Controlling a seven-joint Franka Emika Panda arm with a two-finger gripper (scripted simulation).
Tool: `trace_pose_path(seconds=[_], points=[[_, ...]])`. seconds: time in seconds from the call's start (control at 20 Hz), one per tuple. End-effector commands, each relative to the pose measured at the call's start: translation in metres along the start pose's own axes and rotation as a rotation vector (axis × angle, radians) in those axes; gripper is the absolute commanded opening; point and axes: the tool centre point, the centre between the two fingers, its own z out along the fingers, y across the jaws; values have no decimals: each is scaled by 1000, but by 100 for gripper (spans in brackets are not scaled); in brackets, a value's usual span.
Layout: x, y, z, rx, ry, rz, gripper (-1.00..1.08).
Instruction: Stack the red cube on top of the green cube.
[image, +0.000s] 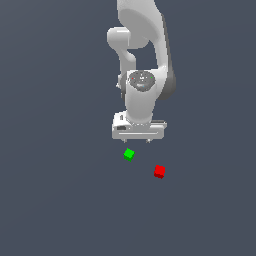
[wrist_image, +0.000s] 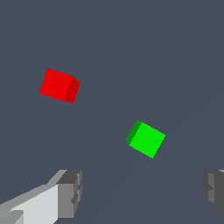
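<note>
The tiny red cube (image: 159, 171) lies on the dark grey floor, toward the exterior view's right of the green cube (image: 129, 154). Both cubes rest apart from each other and apart from the arm. My gripper (image: 137, 142) hangs above the floor just behind the green cube, its short fingertips spread wide with nothing between them. In the wrist view the red cube (wrist_image: 59, 85) and the green cube (wrist_image: 146, 139) both show in full, beyond the gripper (wrist_image: 142, 192), whose two grey fingers (wrist_image: 70, 192) stand far apart.
A plain dark grey floor (image: 60, 200) surrounds the cubes. The white arm (image: 142, 65) rises behind the gripper.
</note>
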Motion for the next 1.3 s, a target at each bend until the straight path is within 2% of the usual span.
trace_pose_path(seconds=[0.0, 0.7, 1.25], points=[[5, -10, 6, -1, -1, 25, 100], [56, -79, 51, -7, -3, 222, 100], [83, -103, 69, -8, -4, 305, 100]])
